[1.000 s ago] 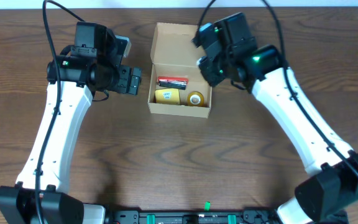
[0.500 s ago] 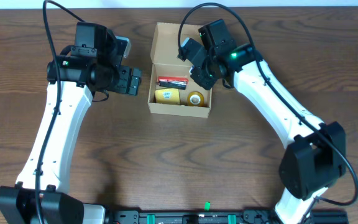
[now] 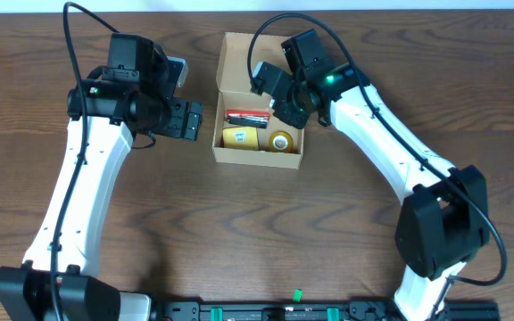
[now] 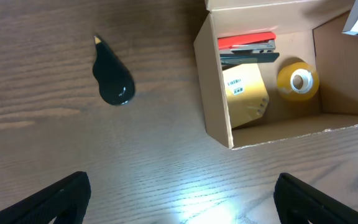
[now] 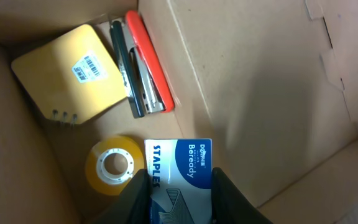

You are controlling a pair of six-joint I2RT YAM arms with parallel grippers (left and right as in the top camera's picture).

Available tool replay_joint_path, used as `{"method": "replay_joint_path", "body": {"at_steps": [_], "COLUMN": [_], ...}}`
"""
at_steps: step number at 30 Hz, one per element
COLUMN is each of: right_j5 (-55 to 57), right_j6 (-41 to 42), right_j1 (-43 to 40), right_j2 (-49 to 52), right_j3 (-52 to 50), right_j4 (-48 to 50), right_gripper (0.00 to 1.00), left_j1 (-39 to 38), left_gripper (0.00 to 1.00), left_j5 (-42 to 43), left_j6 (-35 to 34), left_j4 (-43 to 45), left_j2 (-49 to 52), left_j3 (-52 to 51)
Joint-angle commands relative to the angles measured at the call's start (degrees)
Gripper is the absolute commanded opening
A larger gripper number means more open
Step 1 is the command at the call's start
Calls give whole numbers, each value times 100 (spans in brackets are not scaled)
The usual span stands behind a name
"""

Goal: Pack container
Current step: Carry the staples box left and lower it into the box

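Pinching a blue-and-white staples box (image 5: 179,158) by its near end: right gripper (image 5: 180,190), fingers closed part-way on the carton's two sides, printed face turned up toward the wrist camera.

Directly below that gripper: container (image 5: 260,74), tan cardboard, mouth open upward, flap lid laid back flat beyond the fingertips. Carton hanging above the container floor, not yet set down.

Already inside, beyond and beside the held carton:
- red-and-black stapler (image 5: 145,65), long axis roughly parallel with the carton's lettering, lying close along the hinge-side wall;
- yellow pack (image 5: 73,71) with a barcode label, just beside the stapler on the side away from the flap;
- tape roll (image 5: 114,165), lying flat, just beside the carton and partly overlapped by it in the wrist view.

Bare floor, judged from the left wrist view: a strip past the tape roll, under the right gripper's side of the box. Judged requirement for the coming move: a near-straight descent, carton kept in line with the stapler, clear of the tape roll.

Spread to full width and empty: left gripper (image 4: 185,205), well above the table (image 4: 104,155), outside the container's wall, container ahead and off to one side of it. Also ahead of it, apart from the container: small black teardrop-shaped item (image 4: 112,79), kind not clear.

Nearer arm for the placement: right, already over the mouth.
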Motion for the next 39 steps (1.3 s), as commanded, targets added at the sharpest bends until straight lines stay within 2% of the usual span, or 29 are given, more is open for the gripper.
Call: {"method": "replay_joint_path", "body": {"at_steps": [1,15,27,35,38,39], "right_j5": [-431,-1709,-1958,-1954,-1952,-1941], "right_j6": [-413,-1200,-1270,-1412,-1412,-1412], "right_j1": [-92,-734,-745,-745,-745,-752], "right_j2": [138,313,474,643,660,664], "right_j3": [44,44,42,39,39,39], "right_j4": [11,11,-11,-15,-15,-15], "right_gripper": [1,2,11,11,15,21], "left_j1": [13,13,13,13,13,13], "left_gripper": [95,95,95,95,95,95], "left_j5": [-20,-20,-20,-17,-20,-20], "left_j6": [-7,-7,-9,-9,-9,-9], "left_j4": [-39,-55,-55,-57,-57,-57], "left_j2": [61,61,59,61,59,61], "left_j3": [70,72,72,72,72,72]}}
